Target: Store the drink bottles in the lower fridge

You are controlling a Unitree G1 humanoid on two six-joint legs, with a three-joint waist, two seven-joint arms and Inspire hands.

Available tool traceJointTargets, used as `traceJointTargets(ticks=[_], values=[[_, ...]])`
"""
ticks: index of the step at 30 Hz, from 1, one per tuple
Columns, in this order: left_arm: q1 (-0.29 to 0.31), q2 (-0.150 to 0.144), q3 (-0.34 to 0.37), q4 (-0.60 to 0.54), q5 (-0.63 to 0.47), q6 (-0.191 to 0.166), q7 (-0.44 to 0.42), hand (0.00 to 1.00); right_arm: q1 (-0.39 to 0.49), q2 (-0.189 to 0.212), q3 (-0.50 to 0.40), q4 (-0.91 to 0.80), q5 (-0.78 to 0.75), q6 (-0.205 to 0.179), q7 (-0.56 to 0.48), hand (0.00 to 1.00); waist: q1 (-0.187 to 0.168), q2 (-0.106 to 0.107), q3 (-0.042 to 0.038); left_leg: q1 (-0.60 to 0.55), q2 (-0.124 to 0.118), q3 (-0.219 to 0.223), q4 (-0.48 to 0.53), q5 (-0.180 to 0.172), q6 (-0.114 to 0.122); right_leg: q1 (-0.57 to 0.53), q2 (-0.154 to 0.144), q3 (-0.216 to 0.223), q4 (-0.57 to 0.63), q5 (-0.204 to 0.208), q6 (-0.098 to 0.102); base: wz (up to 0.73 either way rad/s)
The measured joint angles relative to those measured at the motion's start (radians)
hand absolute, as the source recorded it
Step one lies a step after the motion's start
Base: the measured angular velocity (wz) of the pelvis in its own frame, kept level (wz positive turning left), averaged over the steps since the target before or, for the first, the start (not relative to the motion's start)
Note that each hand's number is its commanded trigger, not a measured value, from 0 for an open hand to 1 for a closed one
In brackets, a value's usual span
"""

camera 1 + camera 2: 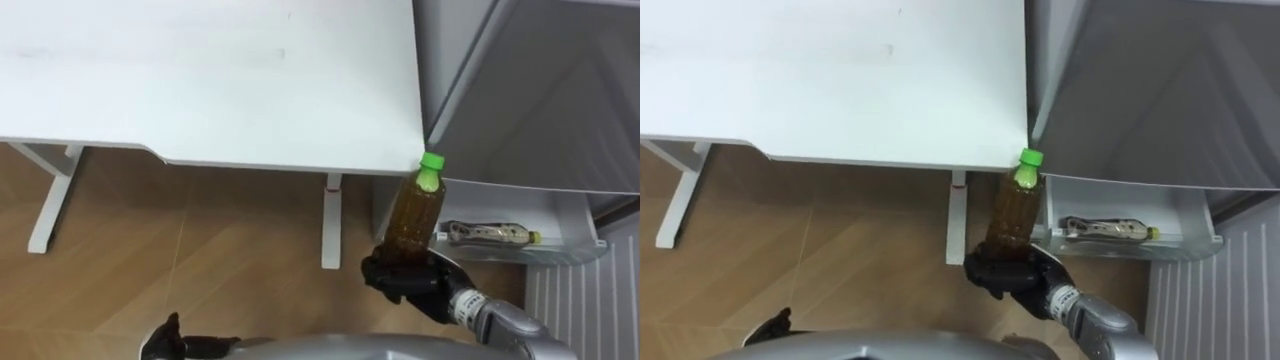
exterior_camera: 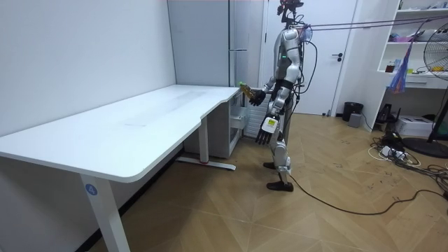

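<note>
Right hand [image 1: 405,278] grasps 1 tea bottle [image 1: 415,212] upright, green cap up; bottle 2 [image 1: 490,235] lies sideways in the fridge bin [image 1: 565,215], cap pointing right. Left hand [image 1: 170,342] hangs relaxed.

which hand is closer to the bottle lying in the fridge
Right. The right hand, gripping an upright green-capped bottle, is just left of the lying bottle; the left hand hangs far off to the left.

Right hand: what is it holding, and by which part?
The right hand grips a green-capped bottle of brown drink round its lower end.
</note>
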Motion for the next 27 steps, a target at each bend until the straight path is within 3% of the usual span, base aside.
traceJointTargets(ticks=[5, 19, 27], values=[[-0.009, -0.003, -0.015, -0.001, 0.038, 0.001, -0.011, 0.00, -0.001, -0.010, -0.003, 0.006, 0.075, 0.000, -0.042, 1.00, -0.004, 0.013, -0.0023, -0.003, 0.001, 0.016, -0.003, 0.000, 0.000, -0.016, 0.001, 0.011, 0.007, 0.000, 0.000, -0.08], [-0.016, -0.011, -0.002, 0.010, 0.060, 0.001, -0.008, 0.00, -0.002, -0.005, -0.012, 0.148, 0.157, -0.002, -0.163, 1.00, -0.010, 0.013, -0.0027, 0.000, 0.000, 0.023, 0.001, 0.000, 0.000, -0.014, 0.000, 0.013, 0.003, 0.000, 0.001, -0.01], [-0.010, -0.010, -0.001, 0.011, 0.058, 0.000, -0.009, 0.00, -0.012, -0.003, -0.028, 0.196, 0.475, -0.011, -0.235, 1.00, -0.023, 0.008, -0.0023, 0.005, 0.001, 0.034, 0.002, 0.000, 0.000, -0.014, 0.002, 0.026, 0.006, 0.000, 0.001, -0.04]])
